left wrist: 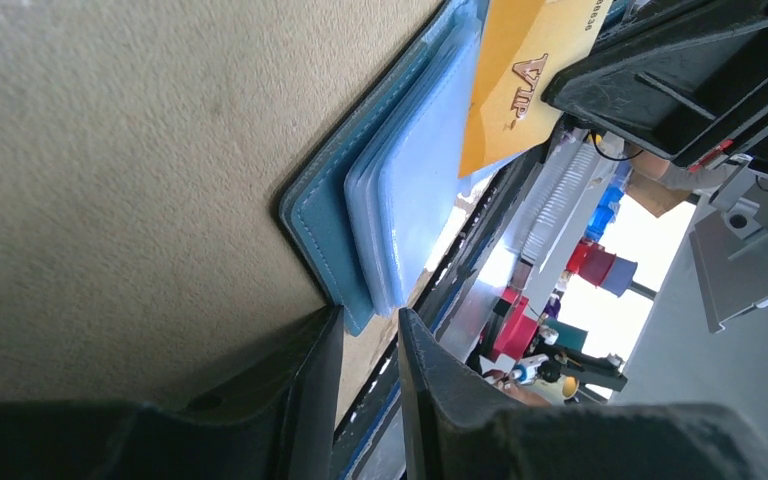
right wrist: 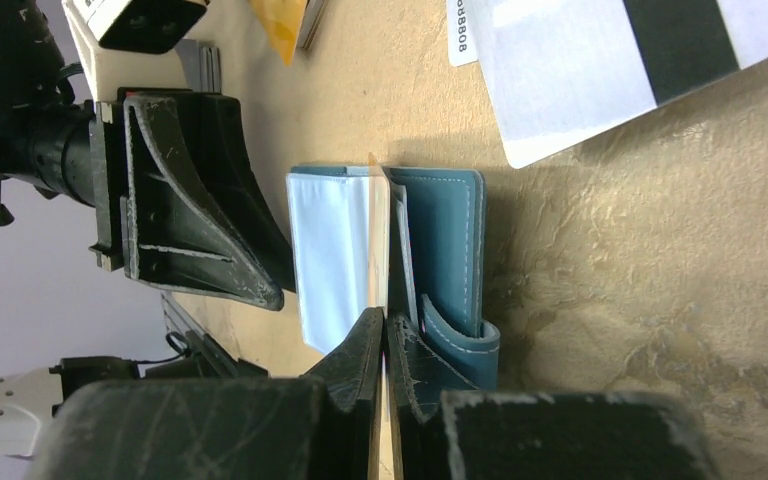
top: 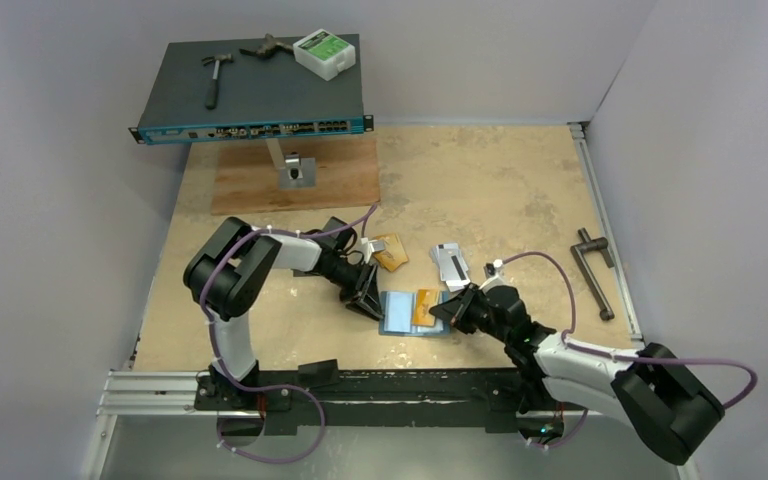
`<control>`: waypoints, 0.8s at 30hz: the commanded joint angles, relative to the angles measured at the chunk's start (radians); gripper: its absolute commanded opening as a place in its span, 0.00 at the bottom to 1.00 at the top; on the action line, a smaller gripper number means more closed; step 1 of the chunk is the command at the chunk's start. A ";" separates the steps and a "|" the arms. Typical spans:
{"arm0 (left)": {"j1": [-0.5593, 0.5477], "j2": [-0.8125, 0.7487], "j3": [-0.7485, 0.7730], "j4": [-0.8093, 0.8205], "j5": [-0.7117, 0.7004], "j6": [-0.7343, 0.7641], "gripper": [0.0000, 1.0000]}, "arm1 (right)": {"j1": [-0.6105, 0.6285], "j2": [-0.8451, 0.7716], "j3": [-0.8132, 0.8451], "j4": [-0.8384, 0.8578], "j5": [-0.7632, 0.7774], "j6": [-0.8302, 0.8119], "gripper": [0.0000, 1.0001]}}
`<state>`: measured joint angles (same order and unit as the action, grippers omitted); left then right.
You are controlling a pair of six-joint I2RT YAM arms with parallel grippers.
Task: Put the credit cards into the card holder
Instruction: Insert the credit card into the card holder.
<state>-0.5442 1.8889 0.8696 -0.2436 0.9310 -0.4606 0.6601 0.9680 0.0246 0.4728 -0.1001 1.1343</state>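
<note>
The card holder [top: 398,312] lies open on the table [top: 500,190], close to the near edge and about midway along it, pale glossy pockets facing up. The left gripper [top: 368,297] sits at the holder's left edge. In the left wrist view its fingers [left wrist: 300,400] stand slightly apart with nothing between them, and the holder's teal corner is just beyond their tips.

The right gripper [top: 449,309] is at the holder's right side. Its fingers [right wrist: 355,360] are almost pressed together on a thin edge, which appears to be the orange-gold card [top: 426,308] lying over the holder's right half, though it is seen edge-on there.

More cards rest farther from the near edge, toward the middle of the table: another orange-gold card [top: 391,252] and, to its right, a fanned pile of silver-grey cards, one with a dark stripe. A black crank handle [top: 594,270] lies near the right edge.
</note>
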 commanded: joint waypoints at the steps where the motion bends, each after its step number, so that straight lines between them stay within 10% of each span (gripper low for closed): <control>1: -0.005 0.036 0.005 0.020 -0.067 0.010 0.27 | 0.003 0.077 -0.025 0.153 -0.027 0.005 0.00; 24: -0.006 0.027 0.005 0.024 -0.063 0.008 0.27 | 0.017 0.035 -0.086 0.091 -0.066 0.025 0.00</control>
<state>-0.5442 1.8973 0.8703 -0.2401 0.9401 -0.4644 0.6697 0.9947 0.0154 0.5682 -0.1471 1.1519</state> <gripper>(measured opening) 0.266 0.004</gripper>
